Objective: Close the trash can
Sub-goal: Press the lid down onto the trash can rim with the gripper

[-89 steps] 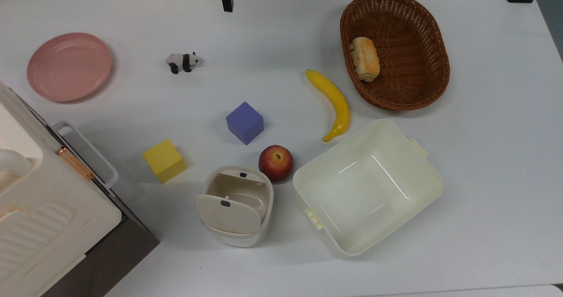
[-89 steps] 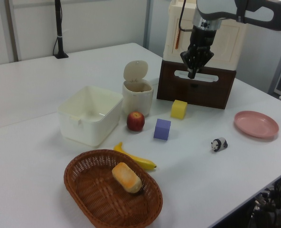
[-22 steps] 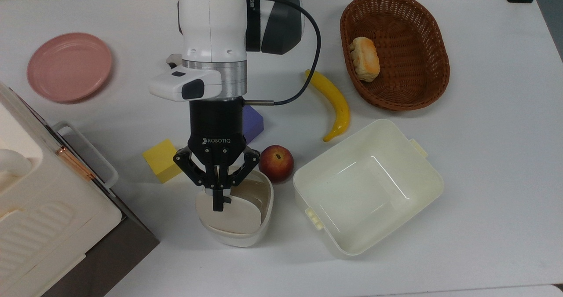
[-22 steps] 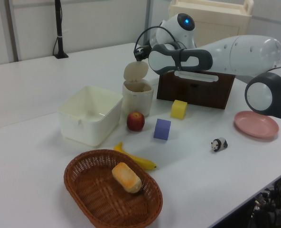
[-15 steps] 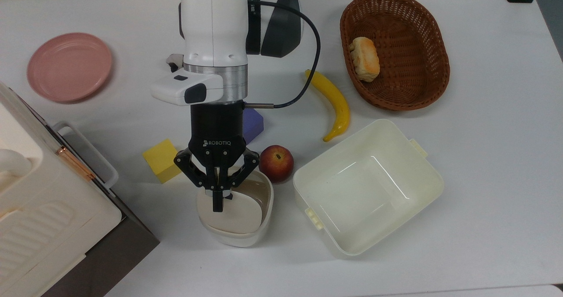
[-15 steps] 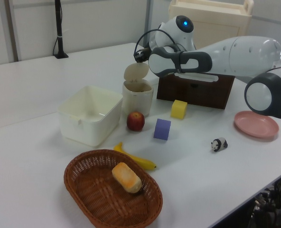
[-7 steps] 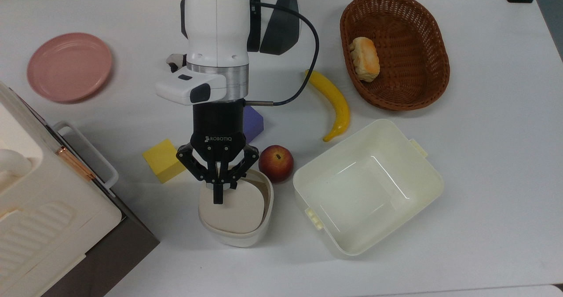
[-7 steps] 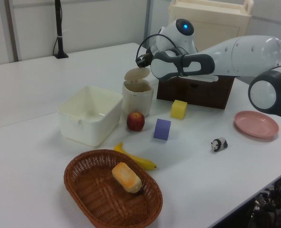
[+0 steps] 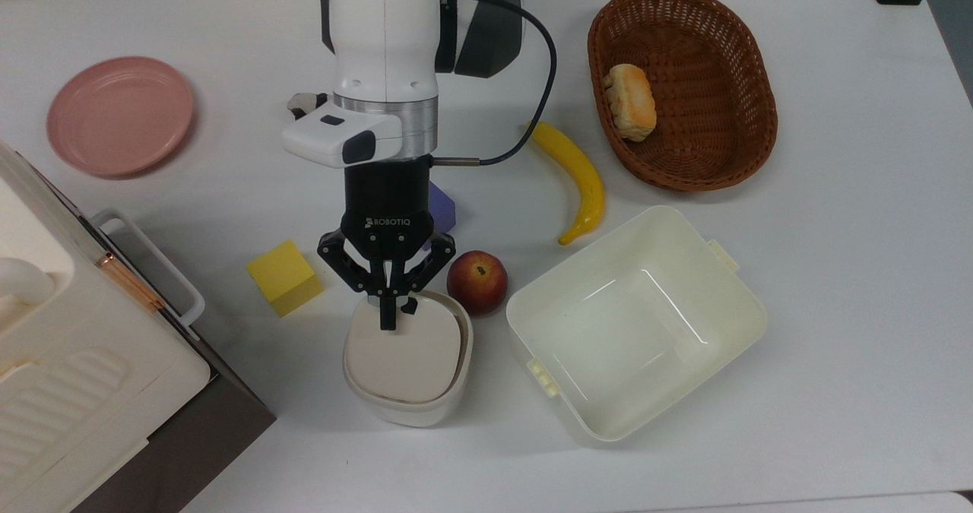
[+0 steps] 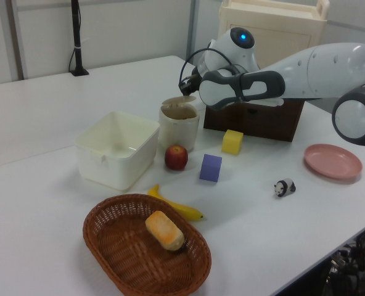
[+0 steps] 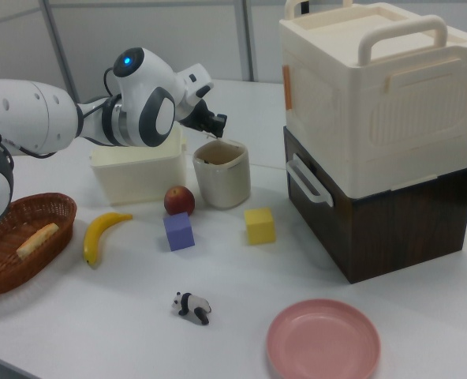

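The trash can is a small cream bin near the table's front in the top view, between a yellow cube and an apple. Its beige lid lies nearly flat over the opening, and the black button sits beside my fingertips. My gripper is shut with nothing held, and its tips rest on the lid's far edge. In the left view my gripper hovers just over the bin, with the lid low above the rim. The right view shows my gripper above the bin.
A red apple touches the bin's right side in the top view, with a large lidless tub beyond it. Nearby are a yellow cube, purple cube, banana, basket with bread, pink plate and a big white box.
The lid stood upright six seconds ago. My shut gripper came in over it, pressed it down step by step, and it now lies almost flat.
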Available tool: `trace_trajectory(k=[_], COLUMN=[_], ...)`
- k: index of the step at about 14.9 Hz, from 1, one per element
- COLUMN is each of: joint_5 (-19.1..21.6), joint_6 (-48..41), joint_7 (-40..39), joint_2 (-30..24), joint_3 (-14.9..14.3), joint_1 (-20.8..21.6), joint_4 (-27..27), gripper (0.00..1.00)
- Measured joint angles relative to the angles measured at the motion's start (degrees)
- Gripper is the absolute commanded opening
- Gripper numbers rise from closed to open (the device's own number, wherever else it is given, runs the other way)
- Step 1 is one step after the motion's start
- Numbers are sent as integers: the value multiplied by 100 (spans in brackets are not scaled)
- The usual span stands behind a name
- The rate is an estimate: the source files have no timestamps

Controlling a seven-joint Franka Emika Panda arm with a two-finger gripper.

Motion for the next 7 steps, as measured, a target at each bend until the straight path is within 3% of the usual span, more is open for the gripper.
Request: trace_trajectory(k=[7], joint_5=[-116], joint_6=[0], joint_7=[-6], joint_2=[-14], joint_3=[6], joint_1=[26], joint_4=[-189], gripper=[1])
